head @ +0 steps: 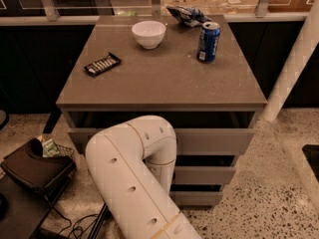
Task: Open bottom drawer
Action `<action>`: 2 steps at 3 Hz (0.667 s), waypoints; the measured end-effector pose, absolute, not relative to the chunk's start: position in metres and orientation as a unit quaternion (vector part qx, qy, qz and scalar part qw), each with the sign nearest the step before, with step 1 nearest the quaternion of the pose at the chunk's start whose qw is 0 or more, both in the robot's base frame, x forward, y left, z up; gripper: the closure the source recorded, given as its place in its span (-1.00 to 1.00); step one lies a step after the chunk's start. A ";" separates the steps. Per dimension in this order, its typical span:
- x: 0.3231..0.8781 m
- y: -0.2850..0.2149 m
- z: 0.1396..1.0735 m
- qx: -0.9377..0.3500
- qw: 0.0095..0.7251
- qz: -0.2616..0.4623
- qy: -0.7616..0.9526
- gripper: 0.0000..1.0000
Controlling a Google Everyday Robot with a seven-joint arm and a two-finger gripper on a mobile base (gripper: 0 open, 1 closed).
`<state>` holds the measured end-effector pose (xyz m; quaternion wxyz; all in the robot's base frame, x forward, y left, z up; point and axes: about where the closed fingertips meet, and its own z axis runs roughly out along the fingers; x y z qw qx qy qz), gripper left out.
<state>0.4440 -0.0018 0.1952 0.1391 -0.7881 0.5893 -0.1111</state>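
Bending low at 6 o'clock, the white arm [134, 178] hides the pincer somewhere before the cabinet front; its opening cannot be told. The bottom drawer [199, 198] shows at 4 o'clock of the elbow, seemingly shut, lying 9-to-3.

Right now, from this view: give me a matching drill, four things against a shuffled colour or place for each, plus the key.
Things:
1. bowl
2. can
3. snack bar
4. bottom drawer

Descriptions:
A. blue, towards the picture's right on the cabinet top
B. grey, lowest front
C. white, near the back edge
D. dark wrapper, towards the picture's left

Pairs: 1-C, 2-A, 3-D, 4-B.

The gripper is out of sight, hidden behind the white arm that is bent in front of the drawers.
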 end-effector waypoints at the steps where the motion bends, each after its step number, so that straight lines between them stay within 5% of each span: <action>1: 0.447 -0.002 0.186 -0.787 0.131 -0.114 0.592 -1.00; 2: 0.453 -0.002 0.177 -0.785 0.126 -0.117 0.596 -1.00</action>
